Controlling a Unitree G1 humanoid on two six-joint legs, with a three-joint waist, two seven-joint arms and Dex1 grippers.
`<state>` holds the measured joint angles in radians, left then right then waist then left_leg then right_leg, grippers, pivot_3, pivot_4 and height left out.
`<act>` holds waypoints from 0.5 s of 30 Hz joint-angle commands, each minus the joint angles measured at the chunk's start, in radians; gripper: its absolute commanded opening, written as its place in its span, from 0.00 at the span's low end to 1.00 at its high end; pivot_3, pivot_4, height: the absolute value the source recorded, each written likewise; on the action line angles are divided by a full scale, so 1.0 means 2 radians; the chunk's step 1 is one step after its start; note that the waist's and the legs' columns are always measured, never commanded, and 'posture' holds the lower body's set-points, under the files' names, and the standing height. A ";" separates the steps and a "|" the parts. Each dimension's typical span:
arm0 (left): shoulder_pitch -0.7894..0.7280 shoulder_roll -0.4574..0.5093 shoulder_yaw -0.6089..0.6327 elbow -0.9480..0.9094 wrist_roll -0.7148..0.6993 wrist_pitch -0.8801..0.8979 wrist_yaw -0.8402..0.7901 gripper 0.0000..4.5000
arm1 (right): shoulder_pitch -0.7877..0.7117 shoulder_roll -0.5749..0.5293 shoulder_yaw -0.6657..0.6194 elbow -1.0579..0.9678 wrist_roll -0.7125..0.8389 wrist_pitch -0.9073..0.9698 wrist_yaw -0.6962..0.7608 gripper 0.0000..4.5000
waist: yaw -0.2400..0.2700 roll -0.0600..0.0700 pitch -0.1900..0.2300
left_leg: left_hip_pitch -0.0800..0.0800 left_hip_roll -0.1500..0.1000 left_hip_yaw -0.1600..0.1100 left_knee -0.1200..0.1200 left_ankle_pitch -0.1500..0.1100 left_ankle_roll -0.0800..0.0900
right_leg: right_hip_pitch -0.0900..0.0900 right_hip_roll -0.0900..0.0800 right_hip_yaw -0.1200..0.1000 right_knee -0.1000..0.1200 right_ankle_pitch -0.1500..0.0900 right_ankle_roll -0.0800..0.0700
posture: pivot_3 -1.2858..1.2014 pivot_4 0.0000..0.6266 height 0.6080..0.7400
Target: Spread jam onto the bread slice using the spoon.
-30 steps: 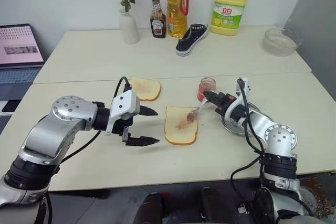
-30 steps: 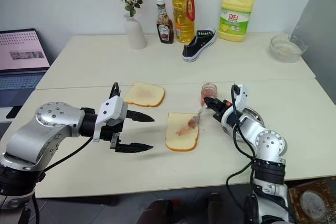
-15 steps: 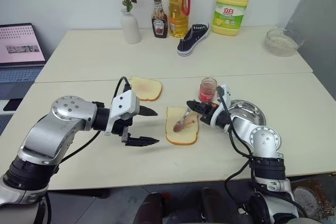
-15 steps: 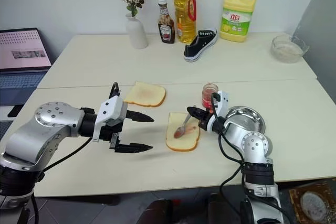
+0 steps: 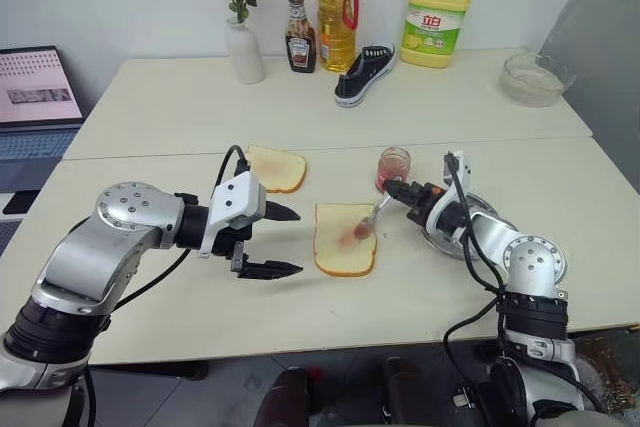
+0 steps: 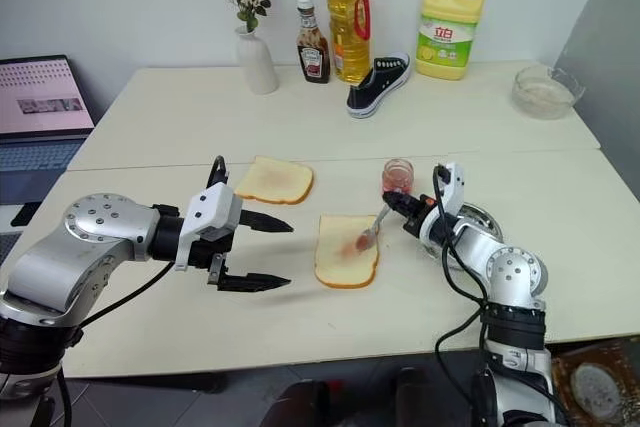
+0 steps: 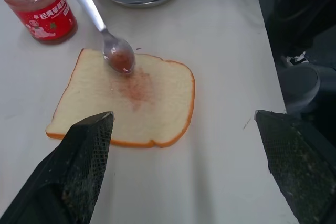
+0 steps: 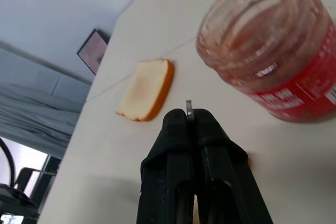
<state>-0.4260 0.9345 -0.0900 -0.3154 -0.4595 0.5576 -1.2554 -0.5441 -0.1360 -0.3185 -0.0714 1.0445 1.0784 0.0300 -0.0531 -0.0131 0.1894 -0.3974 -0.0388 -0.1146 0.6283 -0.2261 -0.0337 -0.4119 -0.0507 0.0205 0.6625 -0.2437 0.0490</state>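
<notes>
The bread slice [image 7: 123, 100] is lying loose on the table [image 5: 420, 297], so the jam-smeared spoon [image 7: 113, 51], pinched in the right gripper's [image 6: 405, 213] clenched jaws, is risking dragging it. The left gripper [image 5: 280, 242] is hanging released beside it, pinning nothing, and the jam jar [image 5: 394, 166] is standing near enough to get knocked.

We can read two Chinese characters, 立白, on the label of the yellow detergent jug [image 5: 435, 15] at the back of the table. The jam jar's [image 7: 38, 10] red label carries white Chinese lettering, of which 经典 seems legible. The sauce bottle's [image 5: 300, 44] label is too small for us to read.
</notes>
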 commanded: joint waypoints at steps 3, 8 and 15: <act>-0.015 -0.001 0.011 0.004 -0.001 -0.013 -0.002 1.00 | -0.035 0.000 -0.035 -0.050 0.079 0.010 -0.055 0.01 | 0.000 0.000 0.000 | 0.000 0.000 0.000 0.000 0.000 0.000 | 0.000 0.000 0.000 0.000 0.000 0.000 | 0.52 0.24 1.00; -0.033 -0.014 0.005 0.015 -0.003 -0.018 -0.003 1.00 | -0.041 -0.021 -0.049 -0.069 0.122 0.006 -0.094 0.01 | 0.001 0.000 0.000 | 0.000 0.000 0.000 0.000 0.000 0.000 | 0.000 0.000 0.000 0.000 0.000 0.000 | 0.52 0.24 1.00; -0.062 -0.055 -0.017 0.019 0.001 -0.021 0.003 1.00 | -0.020 -0.055 -0.066 -0.100 0.182 -0.017 -0.149 0.01 | 0.001 0.000 0.000 | 0.000 0.000 0.000 0.000 0.000 0.000 | 0.000 0.000 0.000 0.000 0.000 0.000 | 0.52 0.24 1.00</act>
<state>-0.5361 0.8325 -0.1196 -0.2641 -0.4583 0.5335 -1.2535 -0.5896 -0.2323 -0.4212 -0.2214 1.3593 1.0720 -0.2468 -0.0506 -0.0131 0.1893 -0.3981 -0.0389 -0.1145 0.6283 -0.2261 -0.0337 -0.4117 -0.0515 0.0207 0.6619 -0.2438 0.0490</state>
